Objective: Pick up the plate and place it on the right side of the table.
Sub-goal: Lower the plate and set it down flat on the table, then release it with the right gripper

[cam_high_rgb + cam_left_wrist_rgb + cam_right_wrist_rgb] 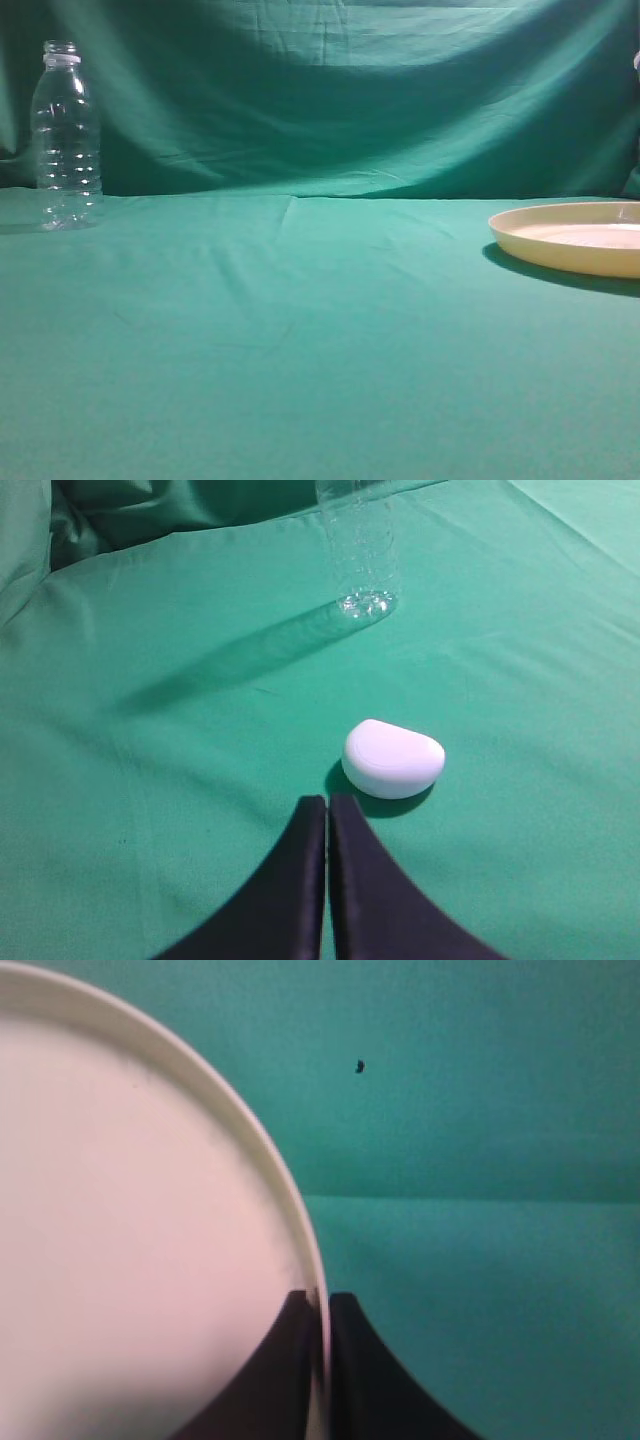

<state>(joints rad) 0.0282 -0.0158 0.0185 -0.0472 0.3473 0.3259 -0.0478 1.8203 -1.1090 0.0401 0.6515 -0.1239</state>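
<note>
Right gripper (318,1305) is clamped on the plate (130,1220) rim. Plate sits at the table (300,350) right side; release remains. Left gripper (327,805) is together, idle.

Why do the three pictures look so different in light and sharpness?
Exterior view: dim, with the plate casting a dark shadow on the table. Left wrist view: brighter; the bottle throws a long shadow leftward, and the white lump a small one. Right wrist view: the plate is close, soft and washed out.
</note>
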